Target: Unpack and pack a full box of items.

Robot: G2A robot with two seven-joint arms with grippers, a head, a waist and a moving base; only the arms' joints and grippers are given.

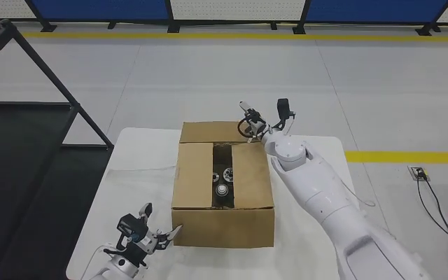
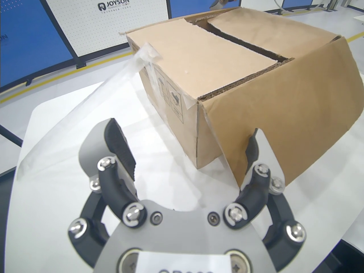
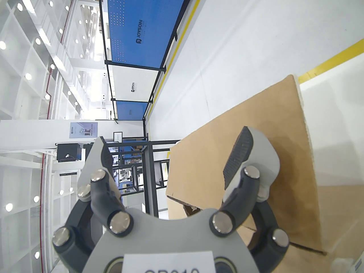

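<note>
— Where is the box [image 1: 194, 183]?

— In the middle of the white table [image 1: 133, 175], standing flat. Its two long flaps lie nearly shut with a dark slot between them, and the far flap [image 1: 210, 131] is folded out and back.

— Anything in it?

— Through the slot I see a few items [image 1: 222, 189] with round, pale tops. What they are I can't tell.

— And the arms?

— The left gripper [image 2: 184, 132] sits low by the near corner, fingers spread wide with nothing between them. The right gripper [image 3: 172, 137] is at the far end, over that folded-out flap, also spread and empty. Whether it touches the cardboard I can't say.

— How would you take the long flaps?

— By the free edge along the slot, I'd think. Corrugated board is light and stiff, but it hinges only at its crease. So pinch near the middle of the edge and swing it outward. Grab a corner and it will likely buckle.

— And the box itself?

— Full, it's probably heavy, so I wouldn't lift it by a flap. A loose strip of clear tape [image 2: 142, 58] hangs off the box's left side. It looks thin and clingy, and it could snag a finger.

— The items?

— They look hard and smooth, maybe slippery. I'd take them from above, around the top, one at a time.
</note>
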